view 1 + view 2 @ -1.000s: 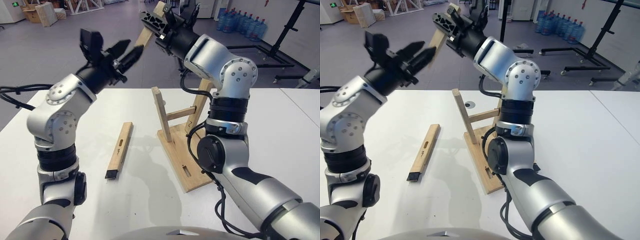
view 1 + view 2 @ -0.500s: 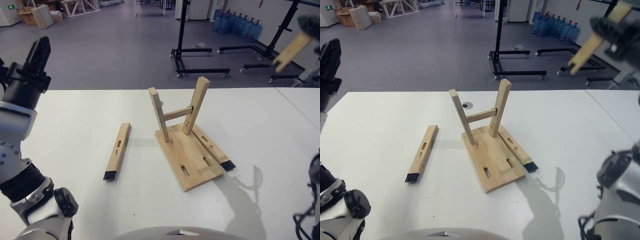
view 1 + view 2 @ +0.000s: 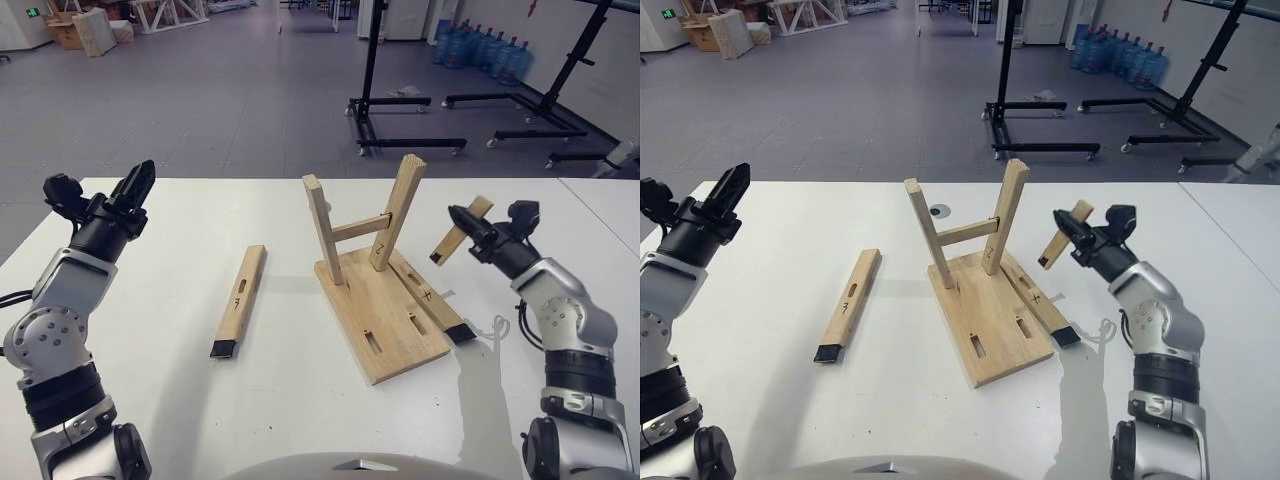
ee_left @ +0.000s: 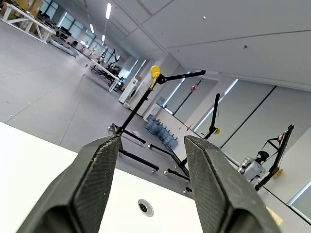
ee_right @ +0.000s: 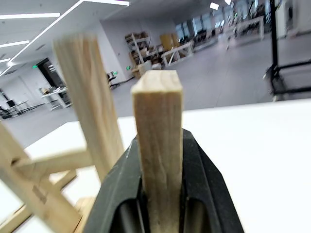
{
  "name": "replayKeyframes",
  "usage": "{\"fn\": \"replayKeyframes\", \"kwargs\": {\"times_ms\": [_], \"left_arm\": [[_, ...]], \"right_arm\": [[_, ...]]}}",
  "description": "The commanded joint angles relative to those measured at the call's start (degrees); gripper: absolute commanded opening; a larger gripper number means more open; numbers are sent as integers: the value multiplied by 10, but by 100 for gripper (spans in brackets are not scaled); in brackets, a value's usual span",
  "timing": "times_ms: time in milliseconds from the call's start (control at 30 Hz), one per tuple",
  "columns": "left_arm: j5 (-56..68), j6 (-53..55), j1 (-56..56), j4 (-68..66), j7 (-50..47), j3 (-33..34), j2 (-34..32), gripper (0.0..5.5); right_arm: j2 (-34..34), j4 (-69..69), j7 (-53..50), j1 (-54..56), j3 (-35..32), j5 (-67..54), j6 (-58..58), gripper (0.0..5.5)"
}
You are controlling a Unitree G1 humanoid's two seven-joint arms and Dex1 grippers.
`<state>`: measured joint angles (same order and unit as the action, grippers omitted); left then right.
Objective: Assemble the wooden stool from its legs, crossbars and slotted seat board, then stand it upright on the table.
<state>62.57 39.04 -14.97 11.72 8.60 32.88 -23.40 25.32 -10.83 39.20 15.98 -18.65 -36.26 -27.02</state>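
Judged about half done: two legs (image 3: 323, 228) and a crossbar (image 3: 360, 227) are slotted upright into the board (image 3: 385, 335) mid-tabletop (image 3: 300, 420), a third leg (image 3: 428, 298) is laid against it, a fourth leg (image 3: 238, 300) is left loose toward the left edge, a second crossbar (image 3: 447, 247) is clamped in the right pincer (image 3: 468, 226), and the left pincer (image 3: 138, 183) is held part open and empty.

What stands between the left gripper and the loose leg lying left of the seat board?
Nothing visible does. The left gripper, jaws open, hangs over the table's left edge; the loose leg lies flat near the seat board, just tabletop between them.
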Motion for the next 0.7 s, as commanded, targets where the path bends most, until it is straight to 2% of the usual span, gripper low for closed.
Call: {"fn": "replayKeyframes", "kwargs": {"times_ms": [33, 267, 467, 700], "left_arm": [[-3, 0, 8, 9, 0, -11, 0, 242], [-6, -6, 8, 7, 0, -19, 3, 242], [-4, -7, 10, 8, -1, -20, 5, 242], [-4, -8, 12, 12, 0, -23, 6, 242]], "right_arm": [[-30, 1, 2, -13, 27, 11, 6, 39], [-48, -32, -26, 6, 28, 40, 47, 39], [-35, -37, -28, 25, 0, 20, 30, 39], [-33, -28, -31, 34, 1, 17, 18, 39]]}}
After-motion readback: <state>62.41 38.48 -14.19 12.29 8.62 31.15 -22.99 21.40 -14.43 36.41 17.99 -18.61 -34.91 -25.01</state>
